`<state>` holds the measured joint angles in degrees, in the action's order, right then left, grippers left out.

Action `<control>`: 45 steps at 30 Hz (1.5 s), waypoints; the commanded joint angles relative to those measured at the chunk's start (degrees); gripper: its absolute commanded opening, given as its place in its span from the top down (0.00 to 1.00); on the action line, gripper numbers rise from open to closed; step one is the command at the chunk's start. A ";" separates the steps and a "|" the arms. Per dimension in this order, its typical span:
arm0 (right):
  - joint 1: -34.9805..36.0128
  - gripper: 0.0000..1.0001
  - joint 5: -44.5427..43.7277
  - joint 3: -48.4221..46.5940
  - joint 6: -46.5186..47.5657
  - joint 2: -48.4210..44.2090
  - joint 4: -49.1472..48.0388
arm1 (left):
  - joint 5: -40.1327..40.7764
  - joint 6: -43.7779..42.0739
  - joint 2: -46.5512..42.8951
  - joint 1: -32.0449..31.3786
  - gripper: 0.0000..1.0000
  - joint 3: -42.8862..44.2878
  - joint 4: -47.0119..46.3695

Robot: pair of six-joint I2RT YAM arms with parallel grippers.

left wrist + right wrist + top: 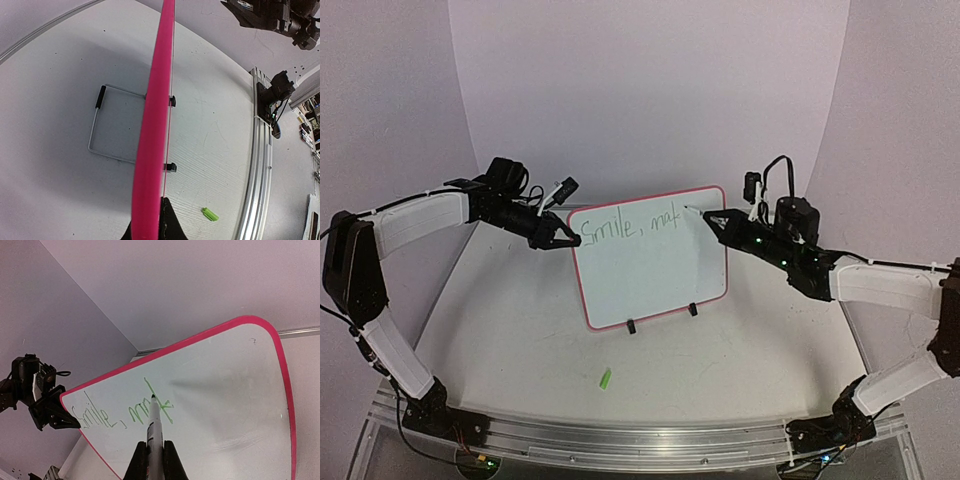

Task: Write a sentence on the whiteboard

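Edge-on whiteboard (pixel 155 125) and wire stand (pixel 100 97) from left wrist; sentence (pixel 125 412) from right wrist

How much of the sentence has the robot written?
Done: "Smile," in green on the whiteboard. In hand: the right gripper holds the marker with its tip on a second word, "mak", while the left gripper clamps the board's edge. Left: the rest of the sentence; the lower board is blank.
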<state>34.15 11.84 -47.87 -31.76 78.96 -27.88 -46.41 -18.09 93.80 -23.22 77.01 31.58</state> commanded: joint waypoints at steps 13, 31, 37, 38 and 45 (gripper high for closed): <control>-0.22 1.00 -0.93 -3.25 1.39 4.38 0.06 | 7.39 -4.60 -0.08 0.27 1.00 0.59 0.22; -0.22 1.00 -6.78 -2.04 0.91 3.40 0.82 | 7.57 -4.74 -0.32 0.23 1.00 0.59 0.31; -0.21 1.00 -6.81 -3.06 1.31 3.22 0.74 | 7.57 -4.73 -0.31 0.27 1.00 0.59 0.32; -0.22 1.00 -6.74 -3.27 1.42 3.24 0.69 | 7.55 -4.71 -0.34 0.25 1.00 0.58 0.30; -0.23 1.00 -6.27 -4.04 1.71 3.62 0.00 | 7.57 -4.68 -0.29 0.28 1.00 0.59 0.28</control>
<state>34.17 8.14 -49.18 -30.95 83.44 -26.85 -46.37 -17.67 93.80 -23.20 77.01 31.59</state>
